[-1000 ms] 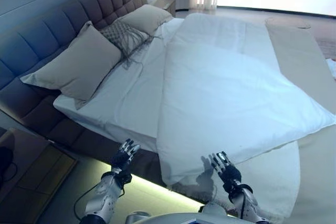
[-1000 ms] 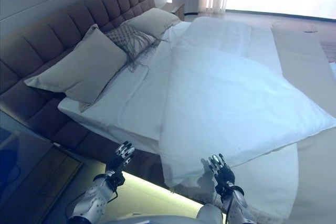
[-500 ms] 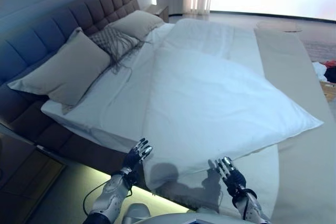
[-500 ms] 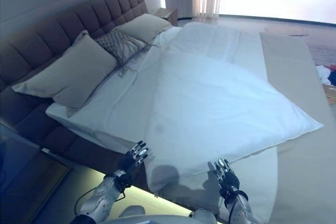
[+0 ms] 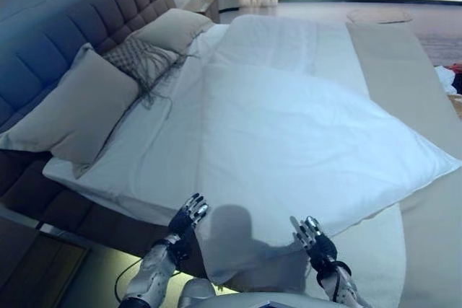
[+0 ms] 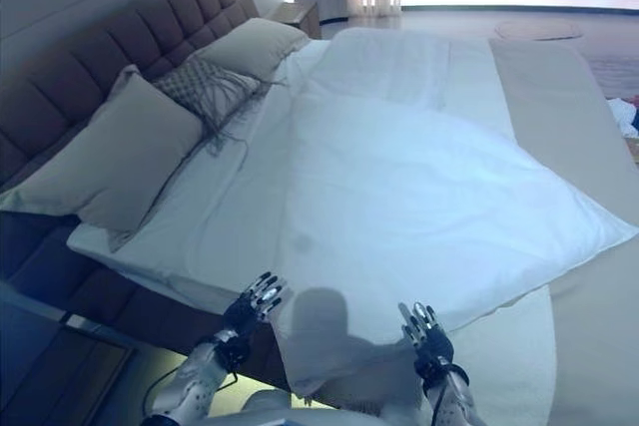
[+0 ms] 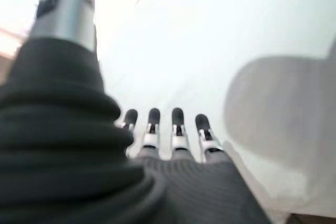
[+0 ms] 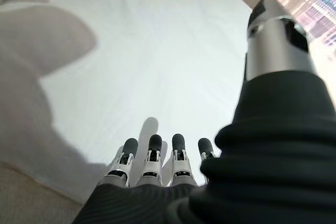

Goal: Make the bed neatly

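The left robot hand [image 5: 186, 216] is held up at the near edge of the bed, fingers [image 7: 177, 129] straight and spread a little, holding nothing; its tips are at the near left edge of the white rectangular cloth duvet [image 5: 303, 135], and contact cannot be told. The right robot hand [image 5: 314, 237] is raised beside it, fingers [image 8: 152, 161] likewise straight and slightly apart, empty, poised over the duvet's near hem. Both wrist views show each hand's fingers pointing out over the plain white cloth.

The duvet lies skewed across the wide bed with a white sheet [image 5: 155, 146], one corner hanging over the near edge between the two hands and another corner reaching out toward the right over a beige cloth bed runner [image 5: 404, 70]. On the left of the bed, against the grey padded tufted headboard [image 5: 68, 41], lean a large beige square pillow [image 5: 79, 110], a small grey knitted cushion with tassels [image 5: 137, 59] and a second beige pillow [image 5: 173, 28] farther off.
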